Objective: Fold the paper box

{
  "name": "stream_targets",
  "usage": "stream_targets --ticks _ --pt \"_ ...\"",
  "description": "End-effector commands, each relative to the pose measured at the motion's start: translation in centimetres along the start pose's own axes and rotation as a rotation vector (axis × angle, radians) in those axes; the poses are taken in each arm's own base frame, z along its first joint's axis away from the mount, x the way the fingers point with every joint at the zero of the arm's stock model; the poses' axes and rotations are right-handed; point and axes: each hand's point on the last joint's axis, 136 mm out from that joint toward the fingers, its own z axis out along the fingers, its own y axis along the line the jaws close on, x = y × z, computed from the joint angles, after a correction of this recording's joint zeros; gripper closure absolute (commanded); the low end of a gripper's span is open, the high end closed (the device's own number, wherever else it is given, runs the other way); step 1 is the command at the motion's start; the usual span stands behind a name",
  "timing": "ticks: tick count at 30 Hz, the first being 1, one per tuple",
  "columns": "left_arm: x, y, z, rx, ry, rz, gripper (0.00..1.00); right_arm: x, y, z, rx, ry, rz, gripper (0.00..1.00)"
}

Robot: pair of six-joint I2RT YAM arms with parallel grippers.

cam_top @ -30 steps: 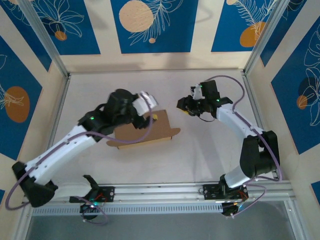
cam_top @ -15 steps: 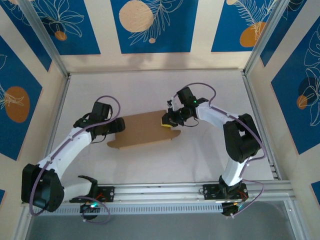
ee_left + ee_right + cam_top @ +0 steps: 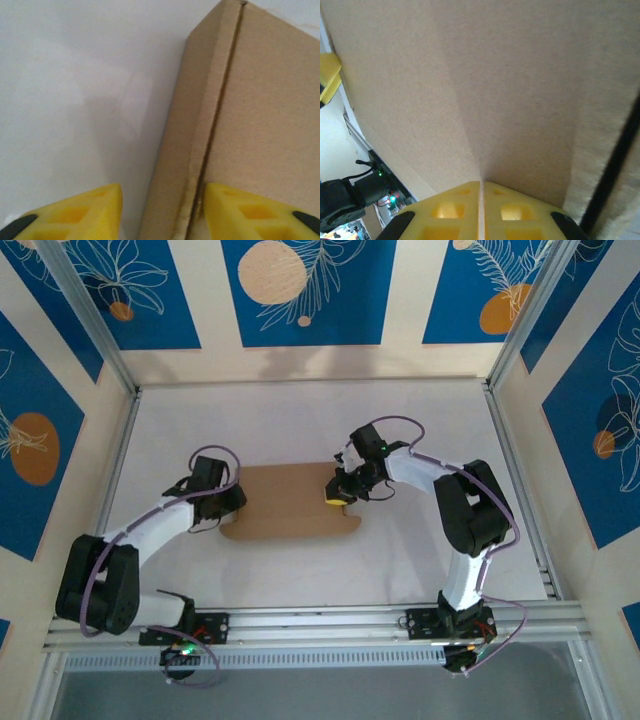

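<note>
Paper box (image 3: 285, 502) flat on table (image 3: 400, 550)

White bench (image 3: 300, 410), matte; its bare surface also shows close up in the left wrist view (image 3: 70, 100). Back wall (image 3: 300, 360): cream boards, blue panels (image 3: 330, 300) with white leaf outlines, one peach disc (image 3: 272, 272). Side walls (image 3: 50, 390) patterned likewise, with orange discs (image 3: 35, 447). Metal posts (image 3: 90, 315) stand at the rear corners. A grooved metal rail (image 3: 320, 622) runs along the near edge.
</note>
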Motion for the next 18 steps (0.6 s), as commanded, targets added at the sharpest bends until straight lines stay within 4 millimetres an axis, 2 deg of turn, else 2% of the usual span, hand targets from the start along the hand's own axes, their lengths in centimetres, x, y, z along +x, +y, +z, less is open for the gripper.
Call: stream_targets --ticks 1,4,6,11,15,18 --pt "2.2 2.6 1.8 -0.051 0.059 -0.028 0.64 -0.7 3.0 -3.6 -0.105 -0.058 -0.045 0.81" --pt "2.0 2.5 1.9 0.001 0.036 -0.030 0.82 -2.2 2.8 -5.8 -0.146 -0.124 -0.008 0.64" --pt "1.9 2.7 2.0 0.017 0.037 -0.035 0.91 -3.1 1.5 -6.4 -0.150 -0.159 0.043 0.56" --pt "2.3 2.7 2.9 0.062 0.098 -0.046 0.97 -4.6 -2.3 -6.6 -0.158 -0.230 0.171 0.42" --pt "2.7 2.3 3.6 0.116 0.144 -0.034 1.00 -5.5 -3.5 -5.1 -0.151 -0.199 0.201 0.30" --pt "3.4 2.2 4.2 0.126 0.186 -0.011 1.00 -6.9 -4.2 -4.5 -0.141 -0.198 0.204 0.26"
